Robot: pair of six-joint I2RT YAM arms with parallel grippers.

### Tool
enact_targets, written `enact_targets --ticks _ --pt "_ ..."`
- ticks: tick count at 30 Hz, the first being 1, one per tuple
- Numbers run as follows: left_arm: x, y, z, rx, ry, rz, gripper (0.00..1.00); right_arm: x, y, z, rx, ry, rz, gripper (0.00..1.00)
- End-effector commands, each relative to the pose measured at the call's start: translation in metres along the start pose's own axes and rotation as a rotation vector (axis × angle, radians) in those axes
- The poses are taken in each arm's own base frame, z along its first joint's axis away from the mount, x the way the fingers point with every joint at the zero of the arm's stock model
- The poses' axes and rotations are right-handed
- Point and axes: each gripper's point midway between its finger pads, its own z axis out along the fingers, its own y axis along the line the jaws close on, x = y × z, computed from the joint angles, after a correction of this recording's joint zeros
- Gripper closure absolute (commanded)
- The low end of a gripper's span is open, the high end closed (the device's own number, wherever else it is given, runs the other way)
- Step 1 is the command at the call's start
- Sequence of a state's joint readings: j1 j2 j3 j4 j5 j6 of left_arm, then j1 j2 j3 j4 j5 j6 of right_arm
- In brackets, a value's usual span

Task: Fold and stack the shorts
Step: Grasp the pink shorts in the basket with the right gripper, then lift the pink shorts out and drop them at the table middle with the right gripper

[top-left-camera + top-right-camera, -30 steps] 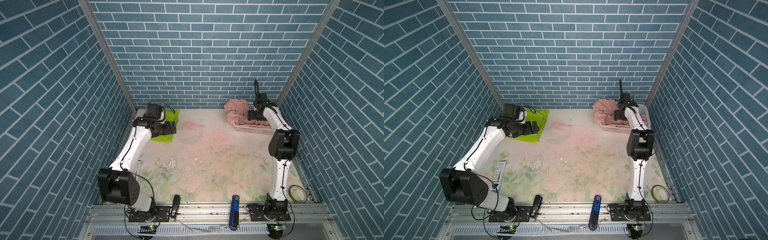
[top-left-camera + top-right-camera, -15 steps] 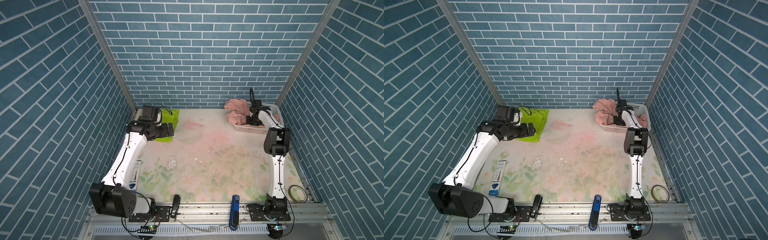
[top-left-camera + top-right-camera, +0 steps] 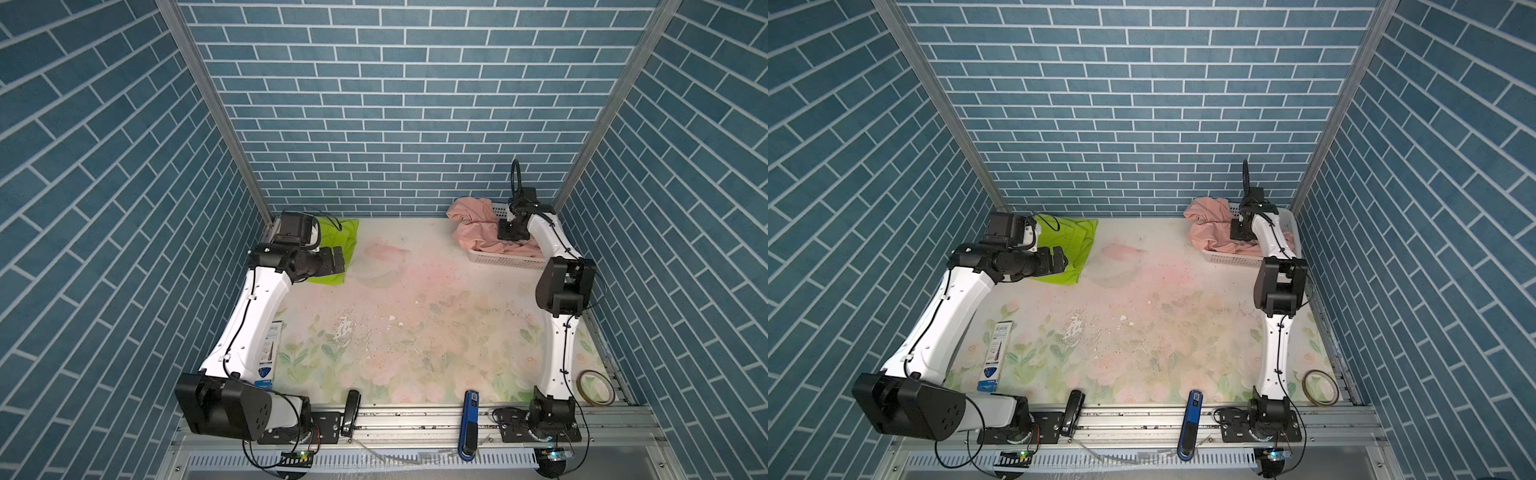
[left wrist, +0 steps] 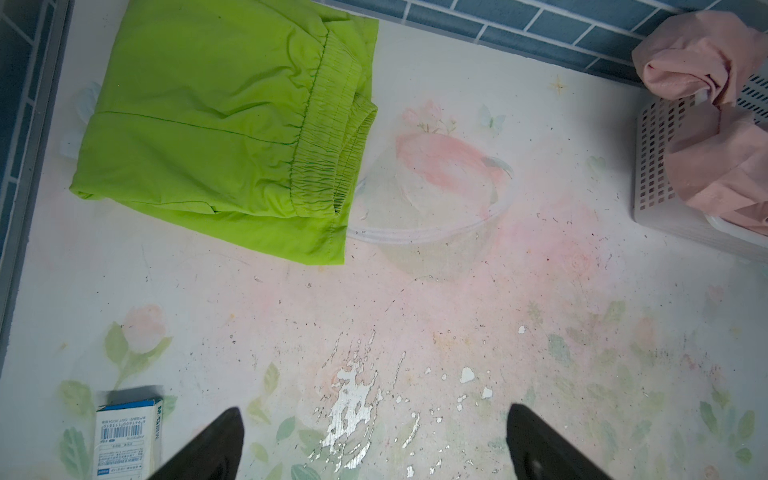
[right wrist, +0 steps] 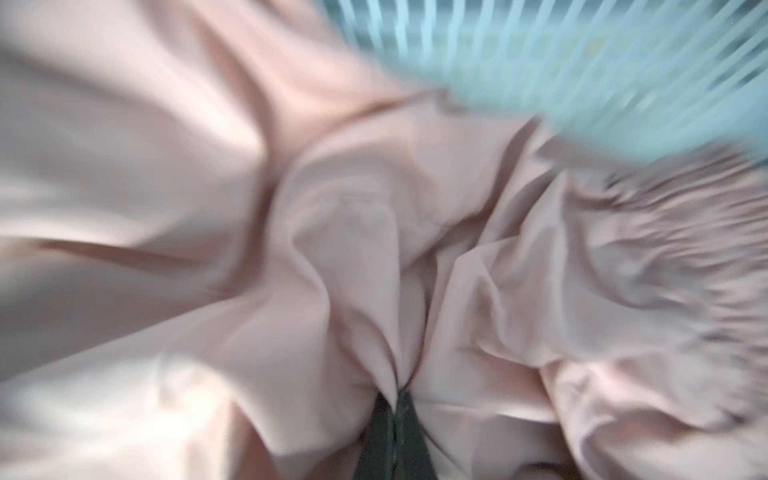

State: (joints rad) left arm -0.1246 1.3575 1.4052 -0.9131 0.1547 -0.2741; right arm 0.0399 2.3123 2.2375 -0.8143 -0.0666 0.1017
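Jaws of the right gripper [image 5: 395, 401] are pinched together on a fold of the salmon-pink shorts [image 3: 471, 226], which lie crumpled in and spilling over the white basket [image 3: 505, 259] at the far right corner, while those of the left gripper [image 4: 374, 415] stand wide apart and hold nothing above the floral table [image 3: 415, 332]. Folded flat, the lime-green shorts [image 4: 216, 124] lie at the far left corner, well apart from the basket; a small blue-and-white box [image 3: 995, 353] lies beside the left arm
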Motion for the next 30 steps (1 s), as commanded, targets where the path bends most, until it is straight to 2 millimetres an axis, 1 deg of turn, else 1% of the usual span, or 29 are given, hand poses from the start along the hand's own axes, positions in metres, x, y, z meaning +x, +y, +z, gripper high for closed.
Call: enact_targets --ticks 1,3,6,10,13,14,16,17,18,20,22,24,27,28,29,30 --pt "0.002 0.002 0.003 0.002 0.001 0.013 0.00 -0.051 0.045 -0.095 -0.142 -0.217 -0.017 1.00" --pt "0.003 0.001 0.005 0.009 0.006 0.012 0.00 -0.060 0.060 -0.121 -0.169 -0.273 -0.036 1.00" --pt "0.004 0.002 0.005 0.006 0.005 0.013 0.00 -0.068 0.075 -0.154 -0.183 -0.338 -0.061 1.00" --pt "0.003 0.002 0.003 0.005 -0.007 0.017 0.00 -0.076 0.100 -0.195 -0.219 -0.410 -0.097 1.00" --pt "0.002 0.004 0.004 -0.003 -0.012 0.018 0.00 -0.084 0.128 -0.238 -0.290 -0.482 -0.145 1.00" --pt "0.001 0.003 0.003 -0.003 -0.015 0.020 0.00 -0.086 0.139 -0.257 -0.320 -0.509 -0.162 1.00" --pt "-0.001 0.003 0.001 -0.005 -0.021 0.025 0.00 -0.086 0.160 -0.289 -0.376 -0.548 -0.194 1.00" --pt "-0.002 0.003 -0.002 -0.005 -0.028 0.030 0.00 -0.083 0.172 -0.307 -0.413 -0.562 -0.214 1.00" --pt "-0.004 0.003 -0.005 -0.005 -0.036 0.036 0.00 -0.078 0.185 -0.323 -0.454 -0.567 -0.234 1.00" --pt "-0.007 0.003 -0.010 -0.011 -0.048 0.050 0.00 -0.060 0.208 -0.342 -0.528 -0.546 -0.263 1.00" --pt "-0.009 0.003 -0.017 -0.016 -0.060 0.069 0.00 -0.037 0.233 -0.350 -0.607 -0.489 -0.285 1.00" --pt "-0.011 0.002 -0.025 -0.019 -0.071 0.089 0.00 -0.005 0.260 -0.350 -0.711 -0.381 -0.312 1.00" --pt "-0.013 0.002 -0.037 -0.023 -0.087 0.101 0.00 0.036 0.290 -0.344 -0.808 -0.227 -0.344 1.00" --pt "-0.015 0.001 -0.043 -0.017 -0.102 0.098 0.00 0.052 0.301 -0.339 -0.837 -0.178 -0.366 1.00" --pt "-0.017 -0.002 -0.047 -0.006 -0.117 0.098 0.00 0.064 0.309 -0.330 -0.856 -0.133 -0.372 1.00" --pt "-0.018 -0.005 -0.051 0.009 -0.129 0.099 0.00 0.072 0.314 -0.320 -0.868 -0.096 -0.362 1.00"
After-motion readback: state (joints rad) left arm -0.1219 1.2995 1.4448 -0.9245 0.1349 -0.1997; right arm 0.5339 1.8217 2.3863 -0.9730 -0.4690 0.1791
